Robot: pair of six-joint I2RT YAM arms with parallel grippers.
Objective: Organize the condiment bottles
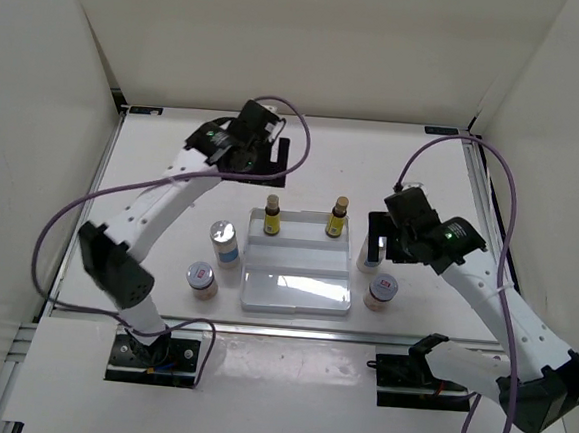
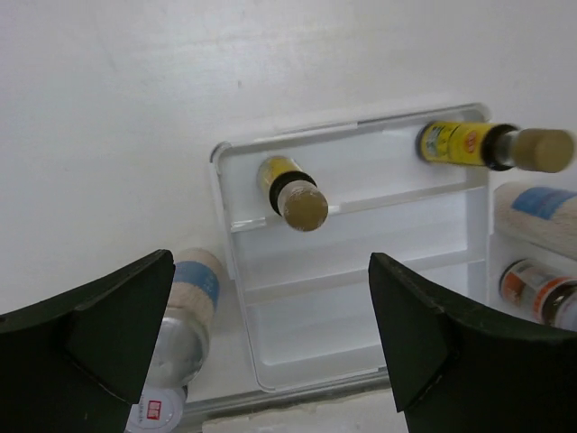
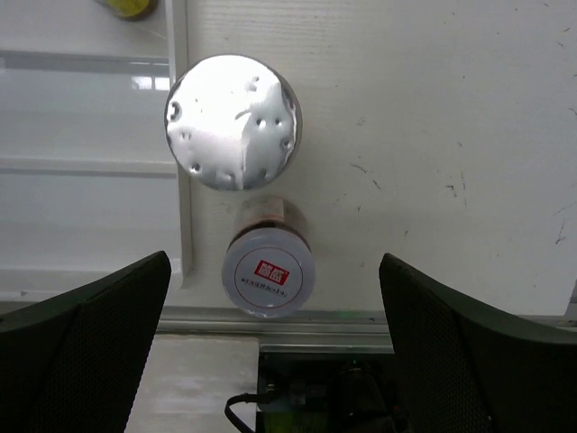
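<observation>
Top external view shows you two amber bottles point(image 1: 271, 216) upright on the back step of the white tray point(image 1: 295, 295), apparently paired as a sorted row — white bottles point(image 1: 225, 243) and pinkish jars point(image 1: 200, 278) stand beside the tray, one each side. Your right claw point(image 3: 272, 263) hangs wide and empty over the right-hand pair, seemingly lining up a pick. Your left claw point(image 2: 270, 262), equally wide, hovers past the tray's far edge, above a white surface point(image 1: 374, 163) boxed by white walls point(image 1: 304, 37).

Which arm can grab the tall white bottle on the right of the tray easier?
Right arm: the open right claw hangs over that white bottle, while the left claw sits far behind the tray.
</observation>
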